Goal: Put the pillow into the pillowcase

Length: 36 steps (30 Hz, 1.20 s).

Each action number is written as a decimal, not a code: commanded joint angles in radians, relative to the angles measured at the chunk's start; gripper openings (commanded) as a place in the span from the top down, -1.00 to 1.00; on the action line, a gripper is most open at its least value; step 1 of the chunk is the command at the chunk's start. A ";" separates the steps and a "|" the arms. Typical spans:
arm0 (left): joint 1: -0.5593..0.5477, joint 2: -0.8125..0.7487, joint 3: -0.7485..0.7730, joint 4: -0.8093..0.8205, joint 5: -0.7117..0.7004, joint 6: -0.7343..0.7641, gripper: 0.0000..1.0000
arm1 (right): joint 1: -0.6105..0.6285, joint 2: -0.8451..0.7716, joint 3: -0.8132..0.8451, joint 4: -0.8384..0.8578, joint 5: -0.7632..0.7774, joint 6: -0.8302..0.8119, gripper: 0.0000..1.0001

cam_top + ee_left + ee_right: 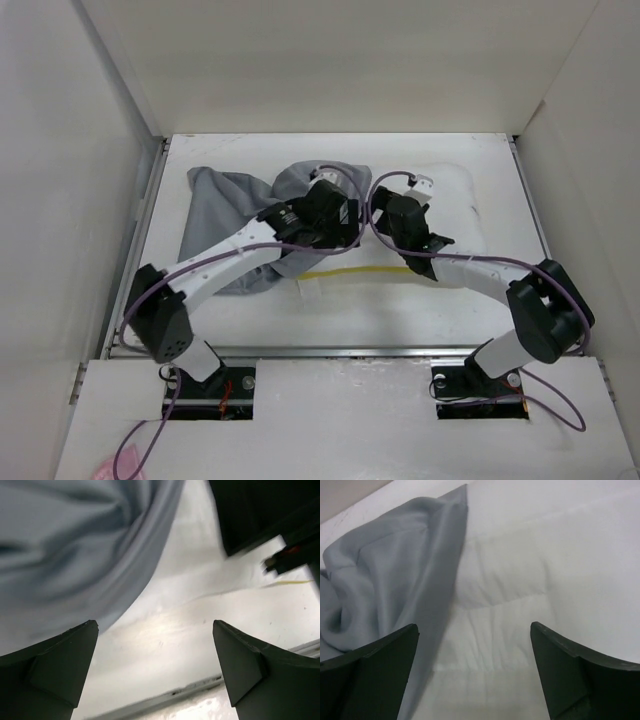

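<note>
Right wrist: right pincer wide apart, empty, above pillow abutting grey pillowcase; left pincer likewise wide, empty.

Pillowcase plain grey; pillow white, trim yellow.

- I have 2 arms on my feeds. The left arm and right arm each have white tubular links between bulky black joint housings.
- The left purple cable runs the length of its arm and trails off past the base.
- The right purple cable loops the same way.
- Each arm sits on a black base plate.
- The left gripper and right gripper each carry 2 dark, matte, wedge-shaped fingers.
</note>
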<state>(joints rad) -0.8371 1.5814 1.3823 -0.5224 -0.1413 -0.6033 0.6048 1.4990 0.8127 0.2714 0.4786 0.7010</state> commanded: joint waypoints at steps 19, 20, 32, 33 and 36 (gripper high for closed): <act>-0.025 -0.813 -0.730 -0.019 -0.188 -0.490 -1.00 | 0.475 0.125 0.118 -0.255 0.124 -0.672 -1.00; -0.025 -0.813 -0.730 -0.028 -0.198 -0.490 -1.00 | 0.475 0.151 0.137 -0.255 0.161 -0.661 -1.00; -0.025 -0.715 -0.749 0.123 -0.207 -0.371 -0.98 | 0.475 0.175 0.236 -0.121 0.411 -0.596 1.00; -0.025 -0.696 -0.761 0.143 -0.207 -0.362 -0.95 | 0.475 0.175 0.246 -0.101 0.411 -0.597 1.00; 0.015 -0.626 -0.796 0.243 -0.195 -0.327 -0.95 | 0.475 0.153 0.278 -0.060 0.464 -0.612 1.00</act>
<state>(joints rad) -0.8486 0.9154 0.6254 -0.4072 -0.3222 -0.9970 1.0859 1.6836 1.0149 0.0742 0.8444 0.1009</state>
